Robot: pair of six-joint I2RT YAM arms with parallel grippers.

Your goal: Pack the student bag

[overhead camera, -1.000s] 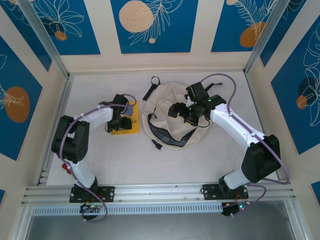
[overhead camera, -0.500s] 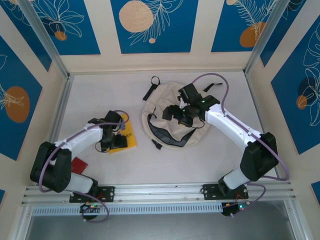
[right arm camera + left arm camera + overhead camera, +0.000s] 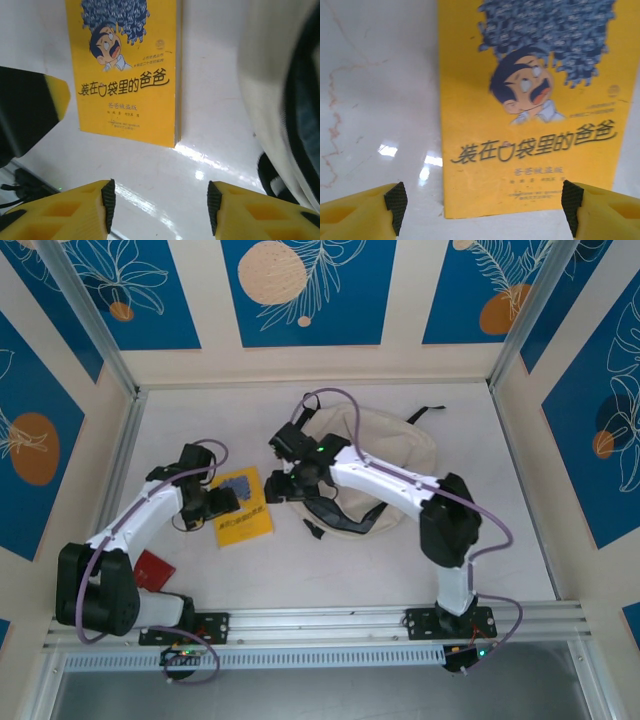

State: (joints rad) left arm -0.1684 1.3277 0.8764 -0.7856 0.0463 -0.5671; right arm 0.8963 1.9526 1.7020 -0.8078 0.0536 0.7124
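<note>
The student bag, cream with black trim, lies slumped at the middle back of the table, and its edge shows in the right wrist view. A yellow book with a cartoon cover lies flat to its left. My left gripper is at the book's left edge, open and empty. My right arm reaches across the bag. Its gripper hovers open over bare table between book and bag, nothing between the fingers.
A small red flat thing lies near the left arm's base. The white table has free room along the front. Walls close the table at the back and sides. A black strap sticks out behind the bag.
The right arm swung left from over the bag to beside the book, its jaws narrowing. The left arm drew back to the book's left edge. The bag stayed as it was.
</note>
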